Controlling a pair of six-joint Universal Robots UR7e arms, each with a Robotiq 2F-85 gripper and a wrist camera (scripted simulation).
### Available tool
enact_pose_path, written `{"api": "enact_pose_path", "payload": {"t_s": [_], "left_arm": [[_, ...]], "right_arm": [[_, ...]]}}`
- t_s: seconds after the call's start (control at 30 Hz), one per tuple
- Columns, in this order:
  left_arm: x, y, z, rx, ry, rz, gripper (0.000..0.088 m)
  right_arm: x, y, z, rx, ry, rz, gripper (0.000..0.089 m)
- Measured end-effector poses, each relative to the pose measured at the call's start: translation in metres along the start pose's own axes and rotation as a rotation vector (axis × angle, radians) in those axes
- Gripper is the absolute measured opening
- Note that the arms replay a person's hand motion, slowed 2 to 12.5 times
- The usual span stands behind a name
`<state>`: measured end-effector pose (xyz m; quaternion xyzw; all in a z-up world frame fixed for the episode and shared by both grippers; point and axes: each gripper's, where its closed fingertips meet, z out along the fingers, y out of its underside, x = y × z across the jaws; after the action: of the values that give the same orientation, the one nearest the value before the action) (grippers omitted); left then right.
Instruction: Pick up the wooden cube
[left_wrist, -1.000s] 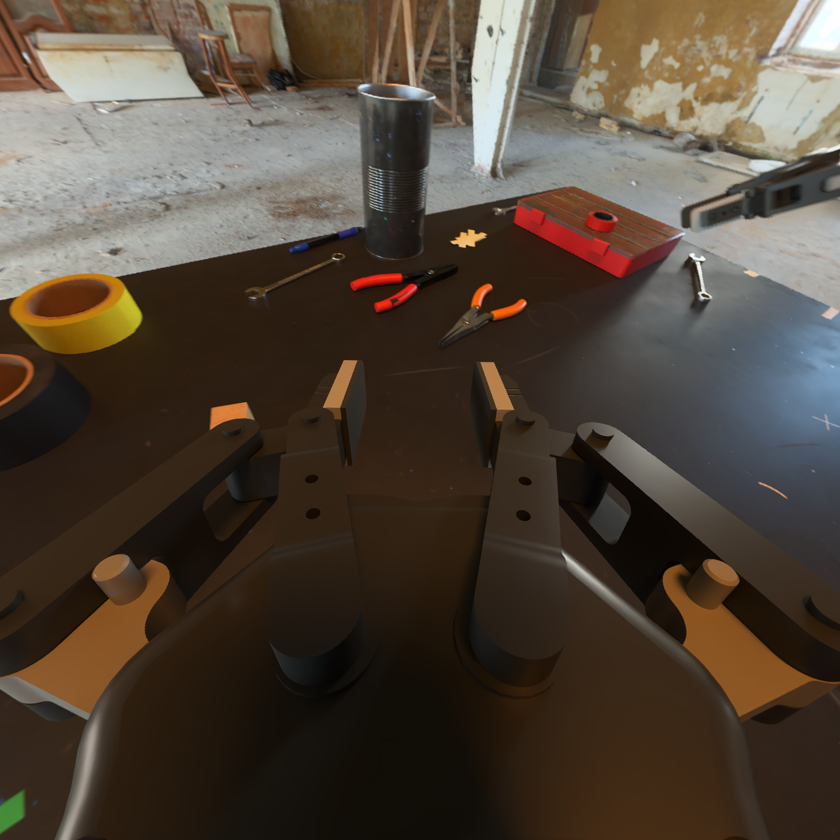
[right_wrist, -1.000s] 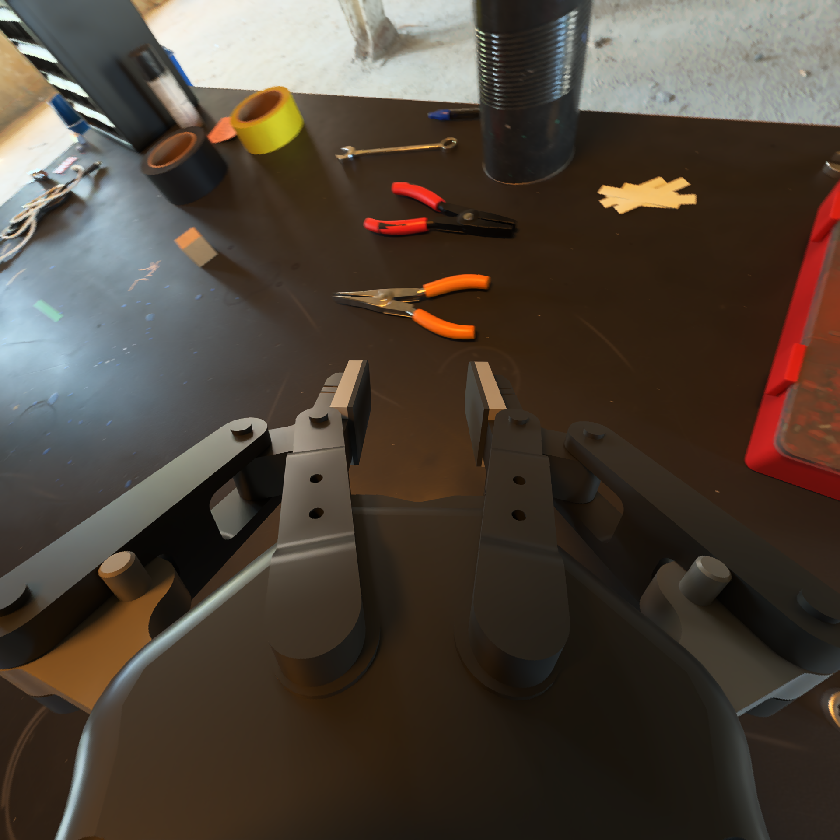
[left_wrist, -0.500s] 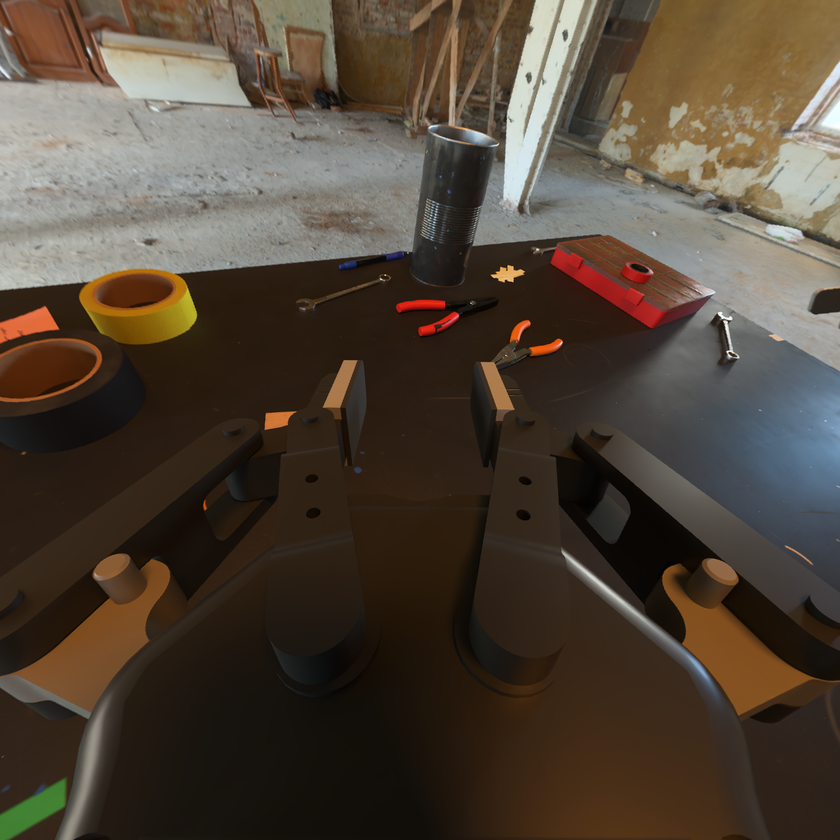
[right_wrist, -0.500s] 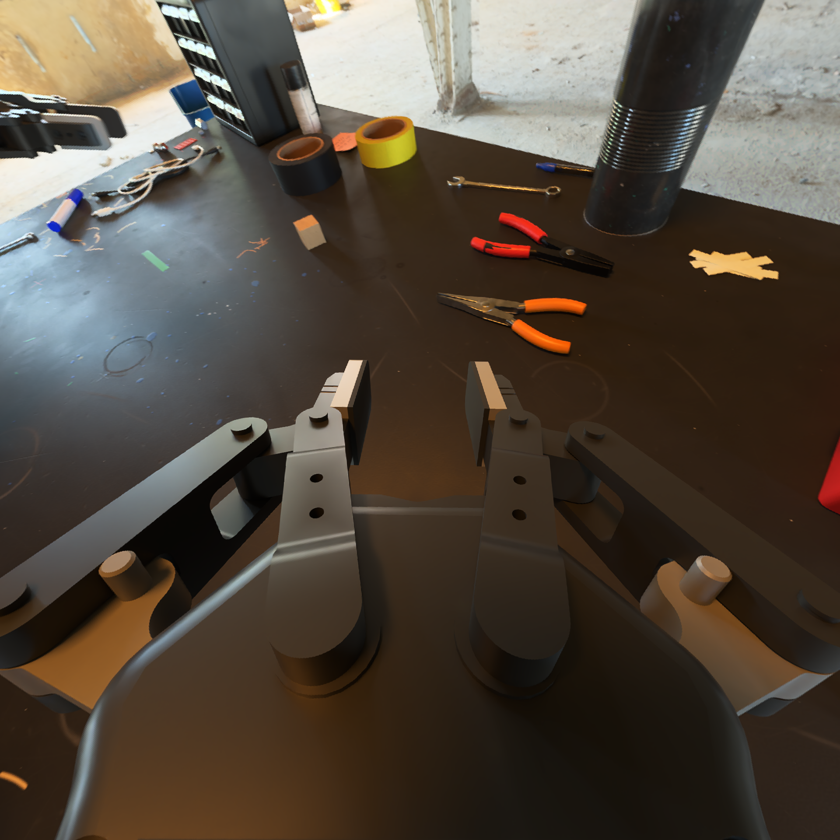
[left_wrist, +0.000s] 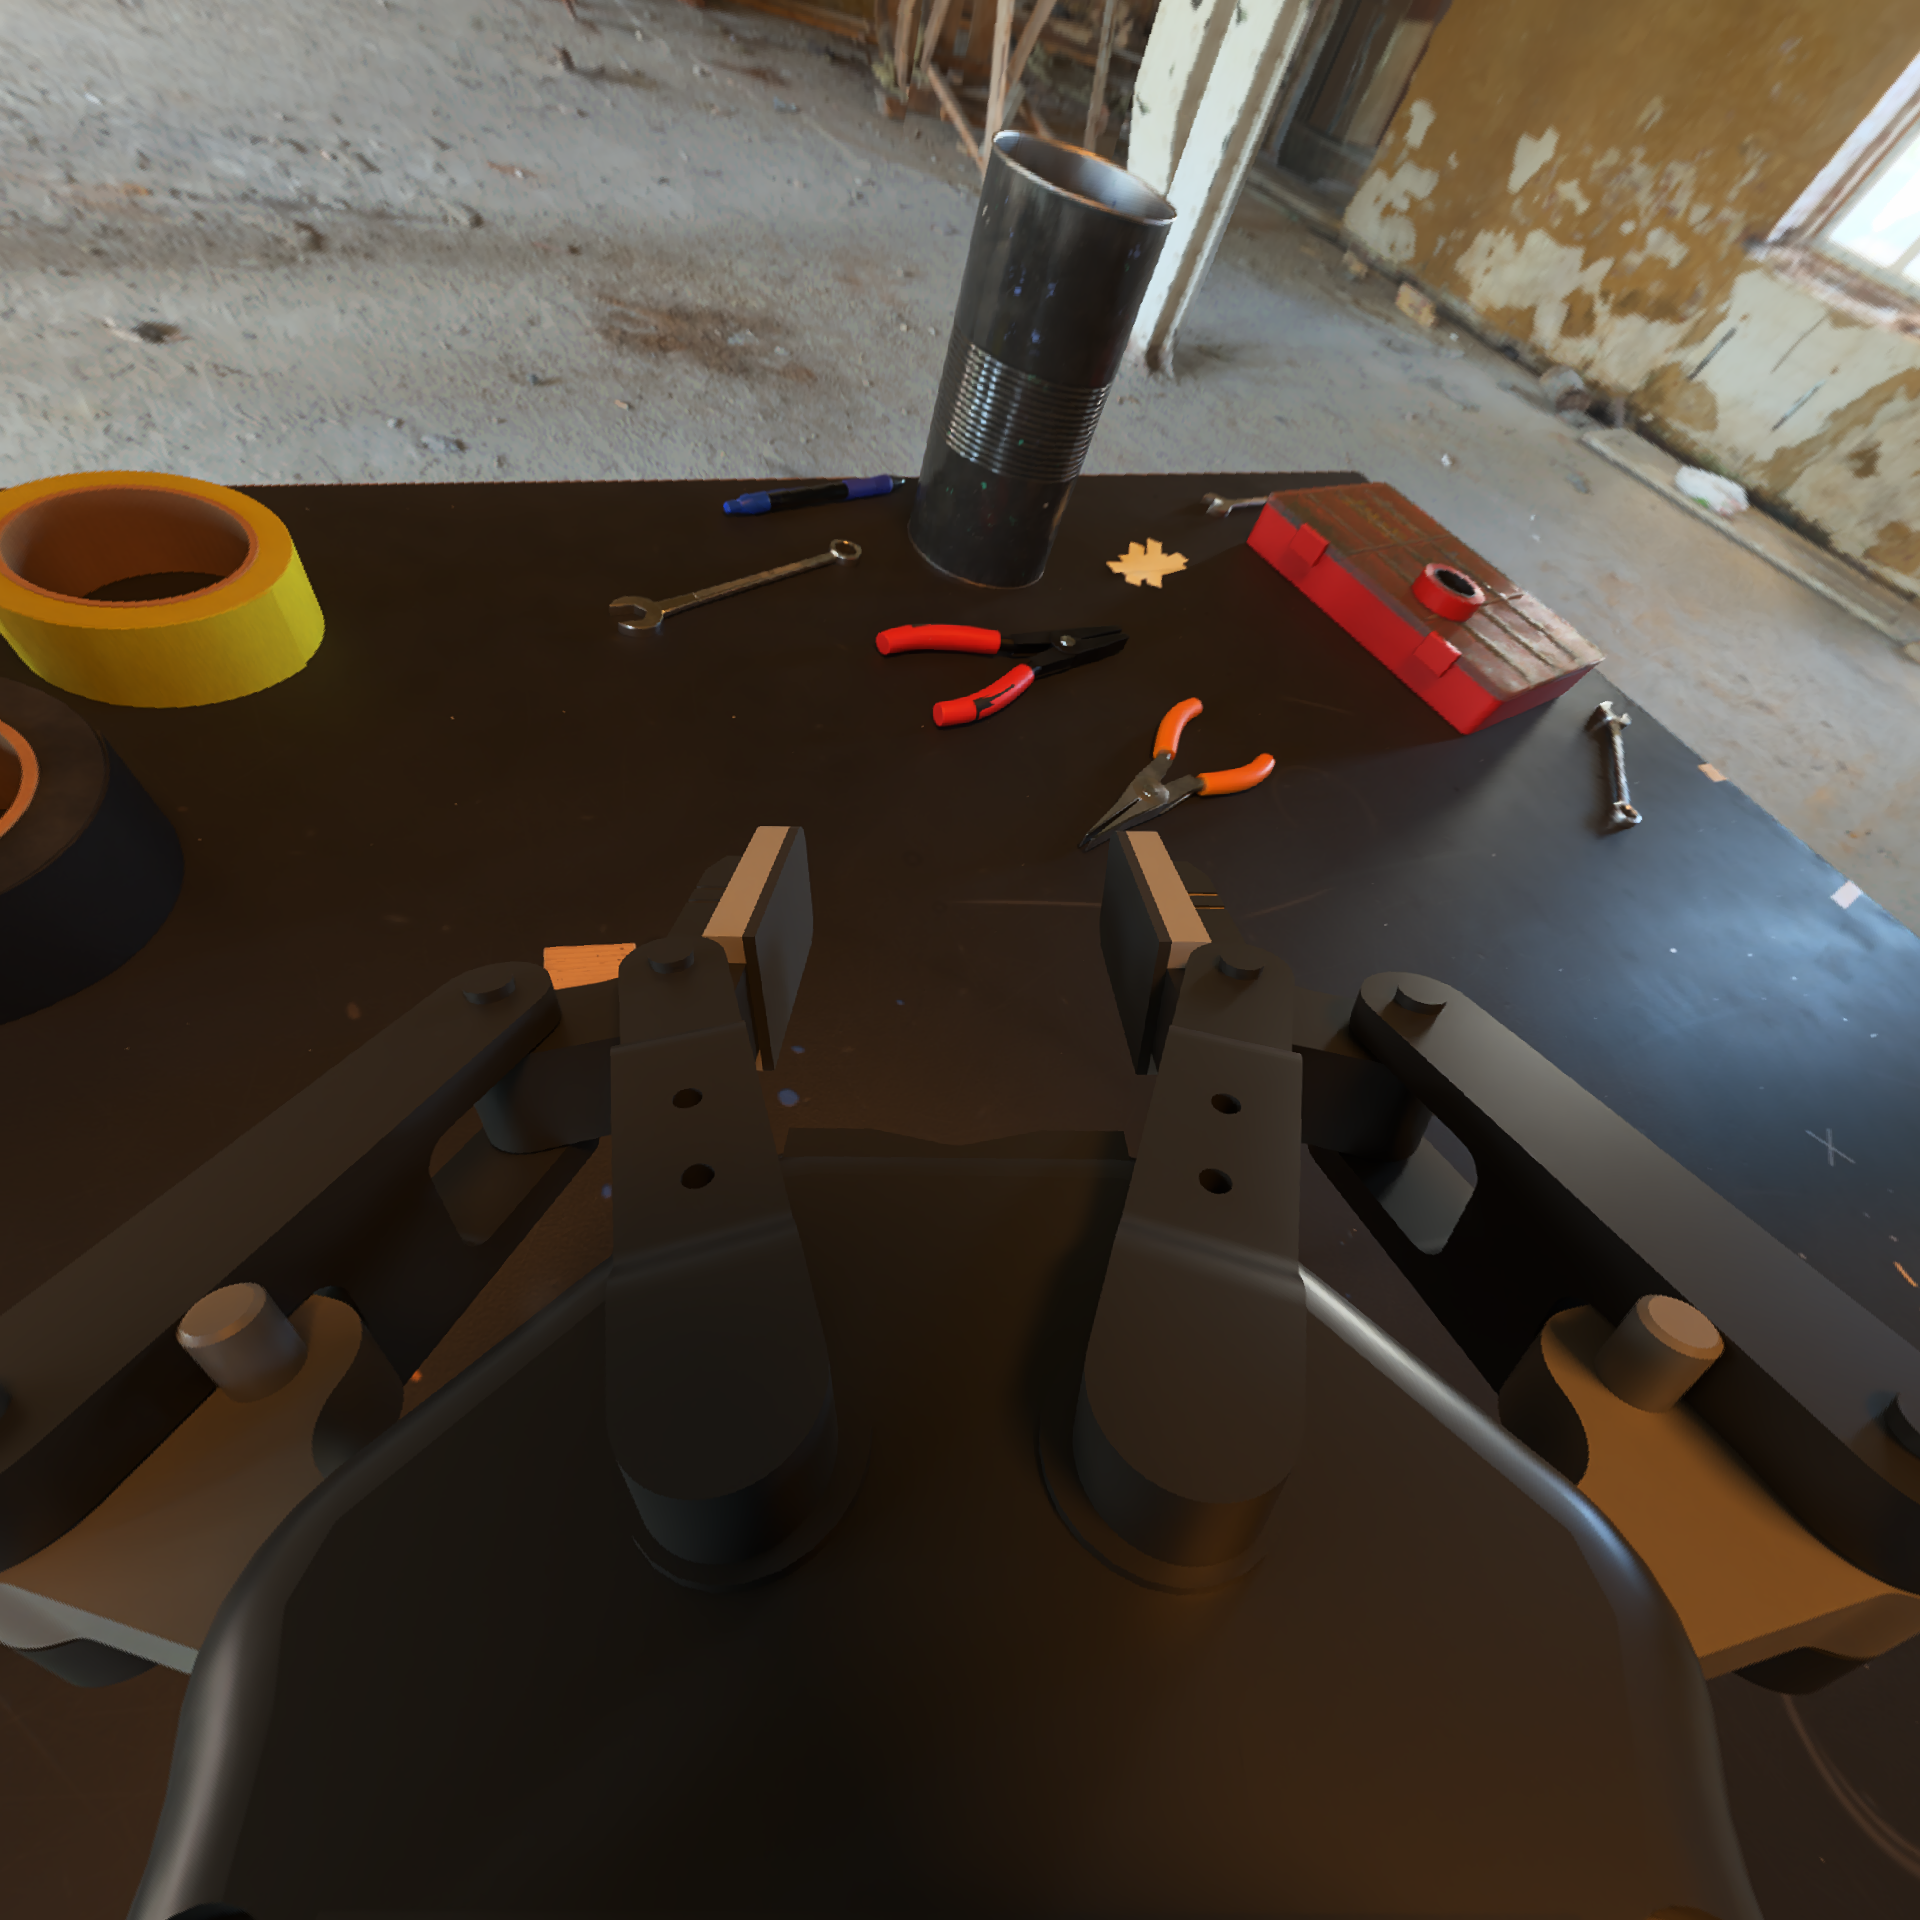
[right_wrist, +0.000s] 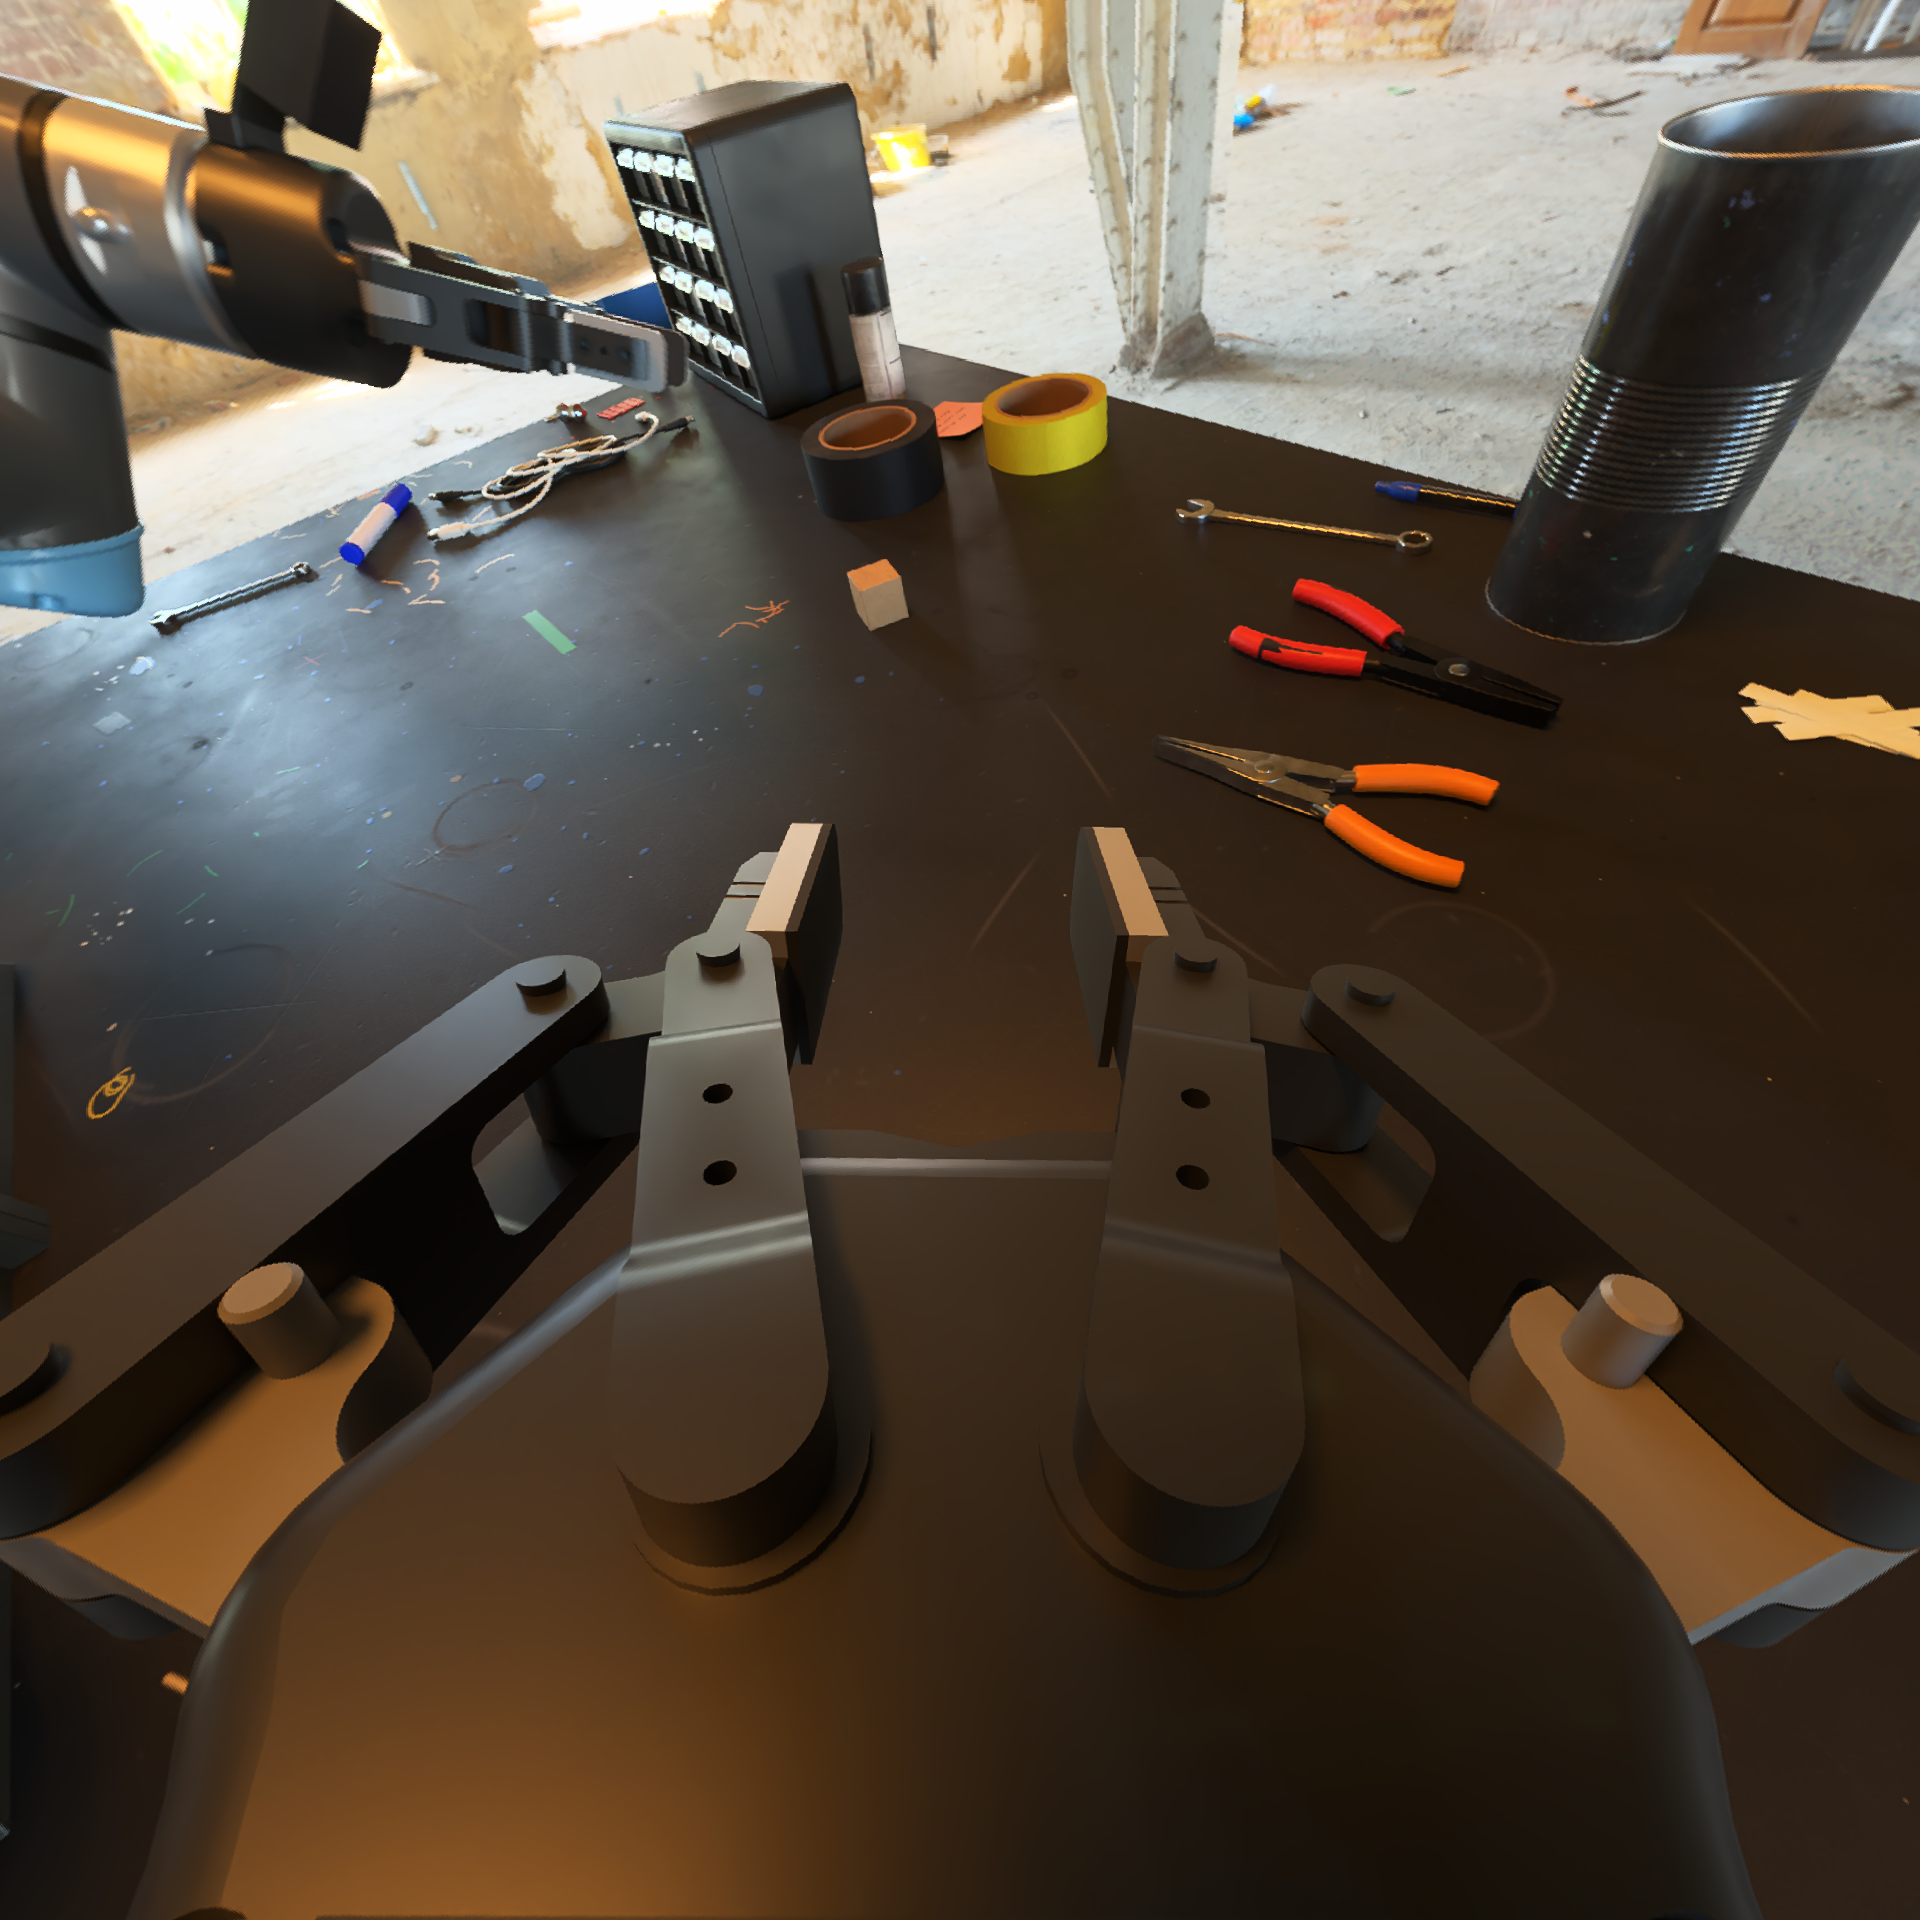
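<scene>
Tabletop (left_wrist: 520, 810): wooden cube (left_wrist: 587, 964) left of open left gripper (left_wrist: 954, 914).

**Both grippers spread, nothing held**

The left gripper (left_wrist: 954, 902) hangs above the table with its jaws wide apart and nothing between the pads (left_wrist: 781, 914). The right gripper (right_wrist: 954, 896) is posed likewise, jaws parted and empty. In the right wrist view the left arm (right_wrist: 197, 244) reaches in from the upper left, its gripper held level
</scene>
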<state>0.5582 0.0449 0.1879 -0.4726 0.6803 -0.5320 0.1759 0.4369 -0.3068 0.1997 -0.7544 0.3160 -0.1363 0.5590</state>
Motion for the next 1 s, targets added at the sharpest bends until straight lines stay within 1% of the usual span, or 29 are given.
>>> {"api": "enact_pose_path", "payload": {"t_s": [0.13,0.23,0.47,0.63,0.73,1.0], "left_arm": [[-0.008,0.001,0.015,-0.057,-0.023,0.011,0.0507],[-0.016,0.005,0.026,-0.116,-0.050,0.029,0.0506],[-0.040,0.026,0.054,-0.288,-0.116,0.055,0.0479],[-0.055,0.045,0.071,-0.411,-0.144,0.039,0.0450],[-0.064,0.055,0.079,-0.469,-0.168,0.023,0.0427],[-0.096,0.077,0.093,-0.580,-0.264,0.001,0.0374]], "right_arm": [[-0.009,-0.001,-0.001,0.010,-0.013,-0.014,0.0406],[-0.014,-0.002,-0.001,0.013,-0.021,-0.025,0.0408],[-0.025,-0.002,-0.003,0.006,-0.036,-0.050,0.0413],[-0.030,-0.003,-0.005,0.012,-0.040,-0.070,0.0413],[-0.033,-0.004,-0.006,0.015,-0.039,-0.080,0.0413],[-0.034,-0.003,-0.010,0.014,-0.036,-0.096,0.0414]]}}
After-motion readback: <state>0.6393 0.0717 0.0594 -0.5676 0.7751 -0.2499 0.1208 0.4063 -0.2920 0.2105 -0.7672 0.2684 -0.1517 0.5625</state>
